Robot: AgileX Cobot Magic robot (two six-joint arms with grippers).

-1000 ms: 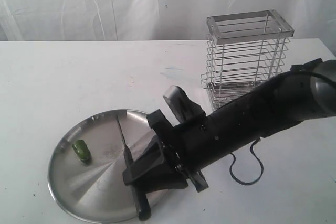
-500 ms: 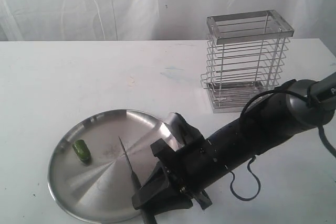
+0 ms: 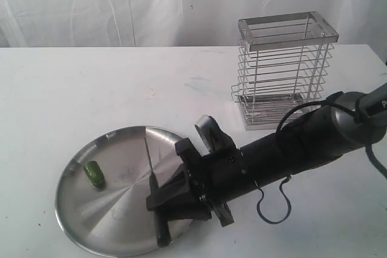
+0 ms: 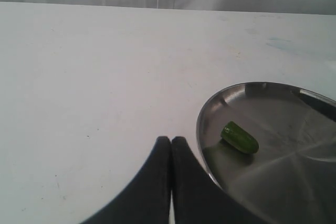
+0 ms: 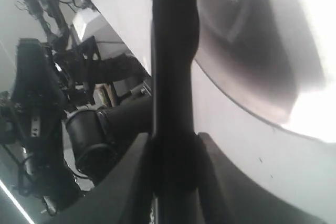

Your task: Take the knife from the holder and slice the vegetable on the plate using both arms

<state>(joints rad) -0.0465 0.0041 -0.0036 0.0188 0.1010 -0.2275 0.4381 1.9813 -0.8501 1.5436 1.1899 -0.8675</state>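
Note:
The steel plate (image 3: 78, 222) lies at the table's front left, with the green vegetable (image 3: 94, 173) on its left part. My right gripper (image 3: 159, 201) hangs over the plate's right side, shut on the black handle of the knife (image 3: 149, 155). The thin blade points toward the plate's far rim, well right of the vegetable. In the right wrist view the knife handle (image 5: 173, 51) runs between the jaws of the right gripper (image 5: 173, 145), beside the plate (image 5: 247, 40). The left gripper (image 4: 170, 142) is shut and empty, raised above the table away from the plate.
The wire holder (image 3: 284, 70) stands at the back right of the white table (image 3: 91, 89), behind the right arm (image 3: 290, 146). A cable loop (image 3: 272, 206) hangs beneath that arm. White cloth backs the table.
The right gripper with the knife has moved down a little. The vegetable and the left gripper have not moved.

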